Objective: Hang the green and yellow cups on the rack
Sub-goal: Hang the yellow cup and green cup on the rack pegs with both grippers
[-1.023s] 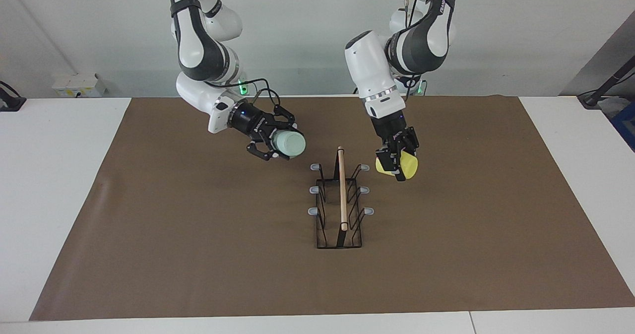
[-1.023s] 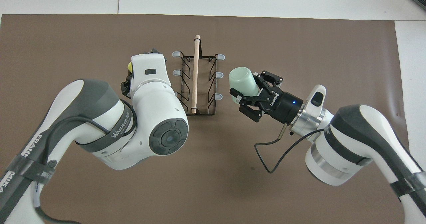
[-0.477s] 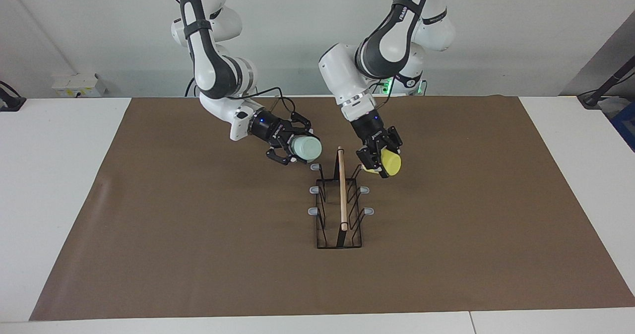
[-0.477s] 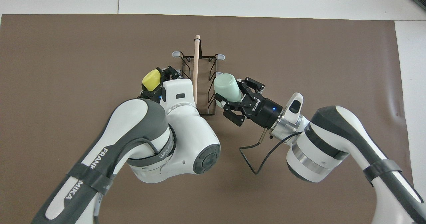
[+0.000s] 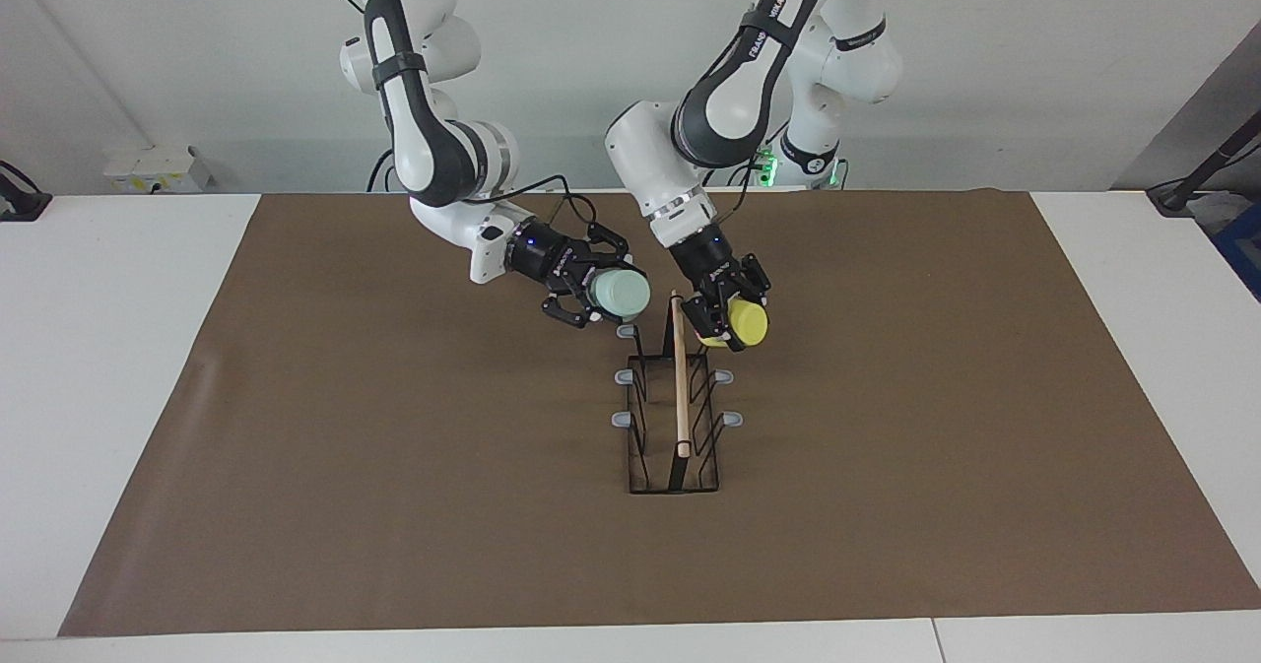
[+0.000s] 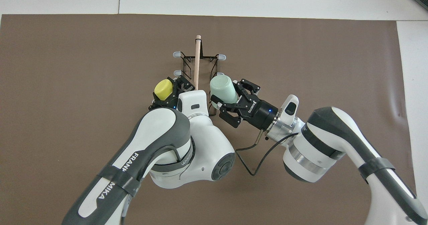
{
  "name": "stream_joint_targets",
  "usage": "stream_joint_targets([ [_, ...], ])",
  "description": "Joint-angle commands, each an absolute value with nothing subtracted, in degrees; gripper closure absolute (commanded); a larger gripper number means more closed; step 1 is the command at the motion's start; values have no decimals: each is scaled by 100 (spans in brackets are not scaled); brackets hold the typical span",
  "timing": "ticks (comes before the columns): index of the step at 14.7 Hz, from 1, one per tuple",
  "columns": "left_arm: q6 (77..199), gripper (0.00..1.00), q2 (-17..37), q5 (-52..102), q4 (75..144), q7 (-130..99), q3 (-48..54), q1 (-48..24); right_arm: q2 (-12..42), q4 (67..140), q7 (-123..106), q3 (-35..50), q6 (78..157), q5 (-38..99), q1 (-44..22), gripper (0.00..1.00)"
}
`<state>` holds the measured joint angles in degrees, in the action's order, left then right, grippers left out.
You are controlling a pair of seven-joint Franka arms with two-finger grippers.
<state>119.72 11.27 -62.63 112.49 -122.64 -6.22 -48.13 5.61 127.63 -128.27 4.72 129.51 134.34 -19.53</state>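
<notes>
1. Judging by their look, the green cup [image 5: 625,294] and the yellow cup [image 5: 749,324] are light, stiff plastic with smooth, tapered walls, so slipping out of a loose grip is likely. A hold across the side wall, with the open mouth left free for a prong, seems best.
2. The right gripper [image 5: 603,296] is clamped on the green cup, which is held on its side just above the centre of the frame, over the rack's [image 5: 680,397] uppermost prong on that side.
3. The left gripper [image 5: 727,310] is closed around the yellow cup, which is held tilted beside the top end of the wooden rod [image 5: 678,348], over the uppermost prong on its side.
4. The rack is seen upright on the brown mat [image 5: 394,496] at the centre of the frame, with its four lower prongs [image 5: 623,376] bare.
5. Height above the rack is shown only in the facing view. The overhead view shows the cups flanking the rod, while the rack's lower end is hidden by the arms.
6. The green cup is not yet seated on a prong; whether the yellow cup is cannot be told.
</notes>
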Motion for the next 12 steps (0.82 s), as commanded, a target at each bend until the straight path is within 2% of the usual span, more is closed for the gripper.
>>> stream_joint_targets([
  [1,11918,0,1063,-6363,11320,-12349,-686,-4931,869,12718,-13218,475,12605,13641,-1916,100],
  [6,11997,0,923,-6188,11259,-11709,-677,-4826,1133,12604,-13631,483,12472,13815,-1934,100],
  [9,12225,0,792,-5776,11180,-10700,-677,-4492,1423,12612,-14035,475,12164,13948,-1925,100],
  [12,12480,0,519,-5117,11206,-9479,-677,-4158,1433,12604,-14132,475,12173,13948,-1925,100],
])
